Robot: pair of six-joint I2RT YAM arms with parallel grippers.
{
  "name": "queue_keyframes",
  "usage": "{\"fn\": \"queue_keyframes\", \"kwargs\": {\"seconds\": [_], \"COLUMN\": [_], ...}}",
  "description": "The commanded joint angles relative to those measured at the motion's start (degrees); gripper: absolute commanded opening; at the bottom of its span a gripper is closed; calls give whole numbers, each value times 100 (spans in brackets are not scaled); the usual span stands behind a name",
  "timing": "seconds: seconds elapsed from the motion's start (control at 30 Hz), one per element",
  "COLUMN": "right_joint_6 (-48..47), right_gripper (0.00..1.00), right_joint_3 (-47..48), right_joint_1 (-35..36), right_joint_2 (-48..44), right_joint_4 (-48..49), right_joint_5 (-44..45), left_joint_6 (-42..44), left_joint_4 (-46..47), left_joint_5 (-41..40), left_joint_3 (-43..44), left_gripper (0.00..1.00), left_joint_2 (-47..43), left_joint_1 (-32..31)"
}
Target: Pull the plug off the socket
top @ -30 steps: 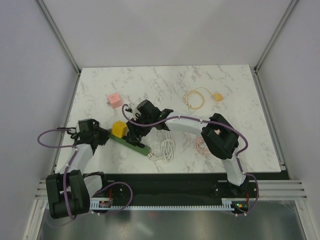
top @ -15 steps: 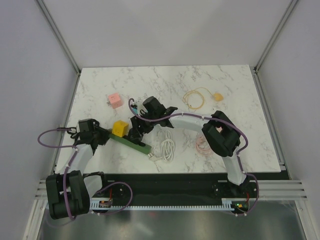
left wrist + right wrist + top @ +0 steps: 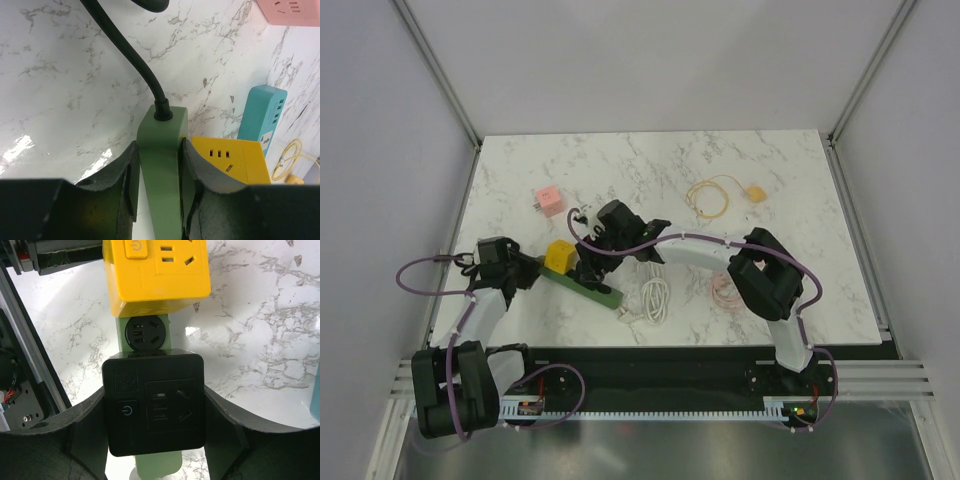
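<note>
A green power strip (image 3: 582, 287) lies on the marble table (image 3: 800, 250), carrying a yellow cube plug (image 3: 559, 257) and a black cube plug (image 3: 154, 402). My left gripper (image 3: 525, 268) is shut on the strip's cable end (image 3: 162, 165), its fingers (image 3: 117, 180) pressed to both sides. My right gripper (image 3: 588, 265) is shut on the black plug, which sits over the strip (image 3: 152, 467) just to the right of an uncovered socket (image 3: 145, 335) and the yellow plug (image 3: 155, 270). I cannot tell whether its pins are still seated.
A pink cube plug (image 3: 549, 200) lies at the far left. A yellow cable (image 3: 712, 195) with its plug (image 3: 756, 192) lies far right. A white cable (image 3: 653, 297) and a pink cable (image 3: 722, 290) lie near the strip. A teal strip (image 3: 262, 112) shows beyond the yellow plug.
My right wrist swung slightly right, then back left, staying over the black plug. The strip, the yellow plug and my left arm have stayed put.
</note>
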Motion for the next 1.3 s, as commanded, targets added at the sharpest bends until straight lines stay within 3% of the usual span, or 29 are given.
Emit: {"fn": "queue_keyframes", "kwargs": {"seconds": [0.0, 0.03, 0.13, 0.23, 0.33, 0.4, 0.47, 0.67, 0.83, 1.0, 1.13, 1.17, 1.27], "right_joint_6": [-270, 218, 1012, 1199, 788, -70, -277, -383, 740, 1023, 278, 85, -365], "right_gripper": [0, 0, 0, 0, 0, 0, 0, 0, 0, 0, 0, 0, 0], "right_joint_3": [341, 289, -97, -160, -30, 156, 174, 165, -123, -125, 163, 235, 376], "right_joint_1": [-287, -479, -840, -902, -815, -448, -314, -243, -832, -867, -596, -499, -209], "right_joint_2": [-256, -221, -246, -291, -317, -335, -352, -326, -300, -264, -291, -299, -282], "right_joint_4": [-315, -175, 747, 907, 479, -284, -402, -464, 492, 679, -66, -399, -613], "right_joint_5": [1328, 394, -877, -995, -515, 924, 1437, 1634, -612, -740, 390, 1072, 1648], "left_joint_6": [481, 481, 490, 499, 499, 481, 490, 499, 508, 508, 499, 499, 499], "left_joint_4": [-511, -511, -511, -511, -511, -511, -503, -511, -520, -529, -538, -529, -520], "left_joint_5": [-816, -816, -834, -842, -842, -842, -842, -860, -895, -904, -895, -895, -895], "left_joint_3": [-35, -35, -44, -52, -52, -52, -61, -61, -70, -61, -61, -61, -52], "left_gripper": [2, 2, 2, 2, 2, 2, 2, 2, 2, 2, 2, 2, 2], "left_joint_2": [-19, -28, -54, -107, -125, -116, -116, -116, -142, -169, -151, -142, -142], "left_joint_1": [86, 86, 77, 86, 77, 77, 59, 50, 33, 33, 33, 33, 24]}}
